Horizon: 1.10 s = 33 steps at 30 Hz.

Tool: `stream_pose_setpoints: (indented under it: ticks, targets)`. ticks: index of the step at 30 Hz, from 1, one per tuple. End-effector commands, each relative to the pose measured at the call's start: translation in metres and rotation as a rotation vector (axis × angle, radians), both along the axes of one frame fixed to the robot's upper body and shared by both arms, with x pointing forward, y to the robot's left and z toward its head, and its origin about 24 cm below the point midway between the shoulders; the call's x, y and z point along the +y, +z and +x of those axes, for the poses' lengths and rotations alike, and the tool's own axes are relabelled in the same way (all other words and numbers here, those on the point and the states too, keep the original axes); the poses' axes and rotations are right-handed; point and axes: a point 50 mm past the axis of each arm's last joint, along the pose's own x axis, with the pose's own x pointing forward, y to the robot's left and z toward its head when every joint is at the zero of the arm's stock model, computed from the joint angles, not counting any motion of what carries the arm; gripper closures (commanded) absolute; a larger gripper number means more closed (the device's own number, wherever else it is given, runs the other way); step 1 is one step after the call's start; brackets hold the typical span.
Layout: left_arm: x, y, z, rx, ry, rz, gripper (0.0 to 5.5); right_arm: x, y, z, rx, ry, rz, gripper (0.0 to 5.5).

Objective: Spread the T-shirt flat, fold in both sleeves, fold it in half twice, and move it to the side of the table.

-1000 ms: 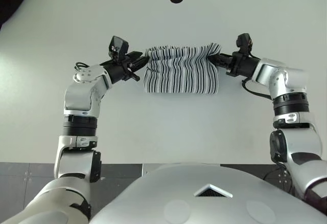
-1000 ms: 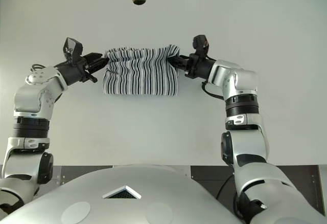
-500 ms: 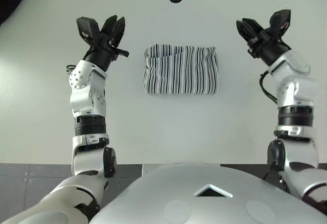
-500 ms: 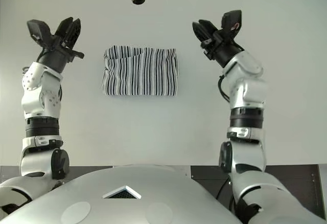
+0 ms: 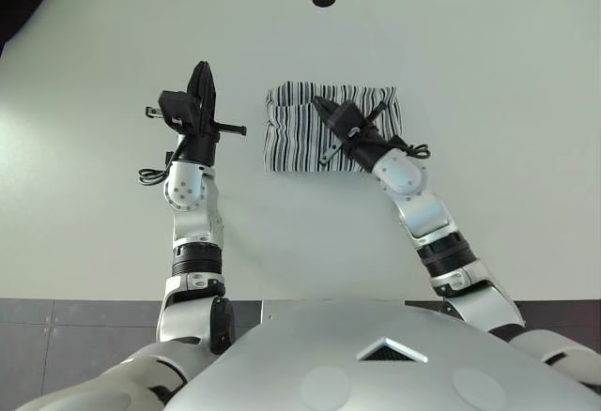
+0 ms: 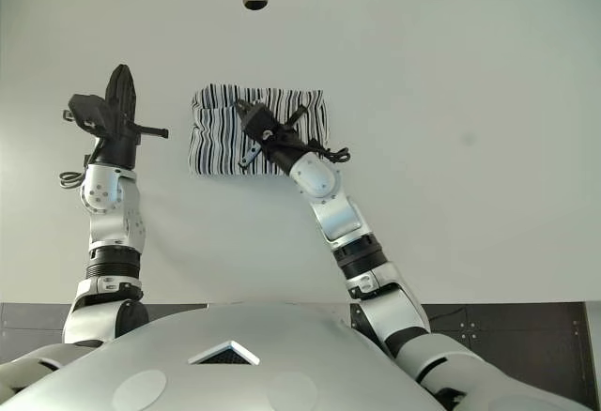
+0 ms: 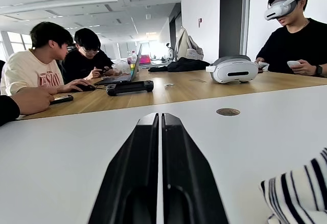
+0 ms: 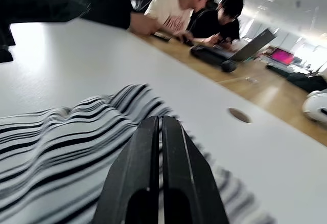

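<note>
Cloth folded into a compact rectangle: the black-and-white striped T-shirt (image 5: 289, 134) lies on the white worktop (image 5: 488, 64), its long axis running left to right. The right claw (image 5: 320, 104), fingers pressed together, is over the shirt's middle and points away from the robot; whether it touches the fabric cannot be told. The left claw (image 5: 200, 67), also pressed together, stands near the shirt's left edge, apart from it. The right arm is nearer, so the sideways shift likely falls to it. No label or writing is legible.
</note>
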Motion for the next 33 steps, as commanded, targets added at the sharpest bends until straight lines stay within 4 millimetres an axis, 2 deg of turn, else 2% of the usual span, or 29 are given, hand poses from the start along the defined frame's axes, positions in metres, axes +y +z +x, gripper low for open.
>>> stream_pose_setpoints:
  ticks: [1,4,6,9,12,14,16,17,19,21,22,24,26,28,29,31,33]
  targets:
    - [-0.004,0.003,-0.004,-0.029,-0.009,0.012,5.36,-0.005,-0.029,0.004,0.089,-0.04,-0.188,5.4]
    - [-0.002,0.004,-0.008,-0.034,0.004,0.011,5.36,-0.027,-0.049,0.002,0.118,-0.08,-0.36,5.4]
    - [0.0,0.005,-0.01,-0.036,0.007,0.0,5.36,-0.059,-0.059,-0.001,0.121,-0.135,-0.491,5.4]
    - [0.003,0.006,-0.015,-0.031,0.019,0.013,5.36,-0.132,-0.061,-0.008,0.17,-0.28,-0.647,5.4]
    - [0.007,0.006,-0.017,-0.022,0.037,0.009,5.36,-0.181,-0.051,-0.013,0.191,-0.415,-0.695,5.4]
    - [0.01,0.006,-0.018,-0.015,0.053,0.028,5.36,-0.232,-0.043,-0.028,0.234,-0.566,-0.734,5.4]
    - [0.015,0.004,-0.017,-0.002,0.07,0.039,5.36,-0.264,-0.036,-0.035,0.238,-0.689,-0.737,5.4]
    - [0.017,0.003,-0.017,0.007,0.079,0.049,5.36,-0.269,-0.028,-0.032,0.177,-0.733,-0.711,5.4]
    - [0.022,0.001,-0.017,0.02,0.095,0.067,5.36,-0.261,-0.007,-0.02,-0.011,-0.793,-0.576,5.4]
    - [0.031,0.001,-0.019,0.018,0.148,0.072,5.36,-0.228,0.025,-0.011,-0.279,-0.861,-0.23,5.4]
    - [0.043,0.002,-0.025,0.012,0.24,0.051,5.36,-0.218,0.033,-0.018,-0.317,-0.873,-0.002,5.4]
    - [0.058,0.004,-0.04,0.004,0.339,0.022,5.36,-0.212,0.043,-0.038,-0.405,-0.849,0.202,5.4]
    - [0.058,0.002,-0.062,0.02,0.342,0.068,5.36,-0.218,0.047,-0.067,-0.504,-0.846,0.184,5.4]
    - [0.06,0.0,-0.084,0.05,0.395,0.104,5.36,-0.235,0.033,-0.098,-0.441,-0.983,0.179,5.4]
    - [0.06,0.001,-0.091,0.064,0.417,0.116,5.36,-0.237,0.028,-0.112,-0.428,-1.005,0.162,5.4]
    - [0.059,0.002,-0.092,0.1,0.406,0.173,5.36,-0.228,0.024,-0.13,-0.434,-0.97,0.152,5.4]
    - [0.062,0.003,-0.093,0.138,0.393,0.152,5.36,-0.217,0.026,-0.132,-0.406,-0.889,0.219,5.4]
